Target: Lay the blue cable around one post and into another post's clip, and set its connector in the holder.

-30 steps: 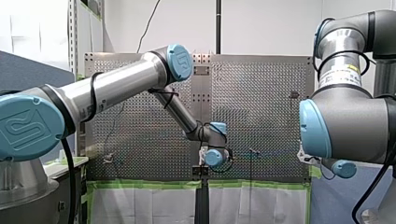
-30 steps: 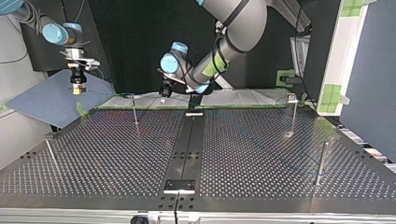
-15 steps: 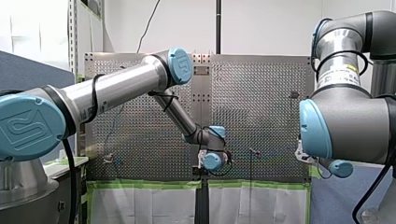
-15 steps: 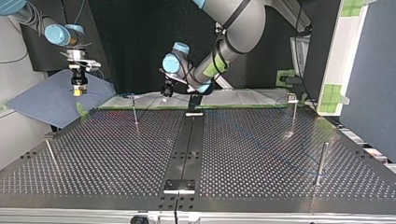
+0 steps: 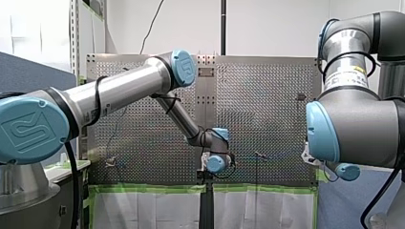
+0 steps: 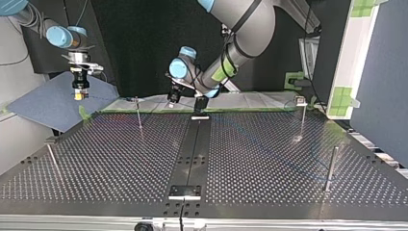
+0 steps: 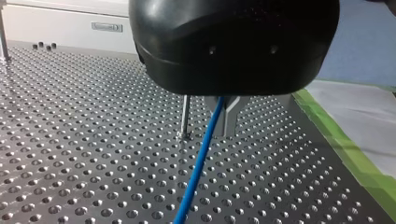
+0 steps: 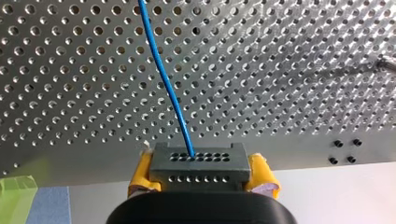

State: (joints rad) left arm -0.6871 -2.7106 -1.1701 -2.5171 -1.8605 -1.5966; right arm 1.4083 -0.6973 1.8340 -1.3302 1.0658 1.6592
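In the left wrist view the blue cable (image 7: 196, 172) runs out from between my left gripper's (image 7: 224, 126) metal fingers, which are shut on it just above the perforated table. A thin post (image 7: 185, 116) stands right beside those fingers. In the top view my left gripper (image 6: 173, 97) hangs by the table's far edge near the centre strip. My right gripper (image 8: 201, 176) has its yellow pads (image 8: 140, 175) shut on the grey connector (image 8: 196, 161), from which the cable (image 8: 163, 74) leads away. In the top view my right gripper (image 6: 79, 92) hovers off the table's far left corner.
Thin posts stand at the top view's far left (image 6: 138, 113), far right (image 6: 303, 118), near right (image 6: 331, 168) and near left (image 6: 53, 159). A black block (image 6: 199, 105) sits at the far end of the centre strip, a small plate (image 6: 184, 191) at its near end. Green tape edges the far side.
My left gripper has shifted slightly towards the top view's right and lower, with the cable still in it. My right gripper has barely moved.
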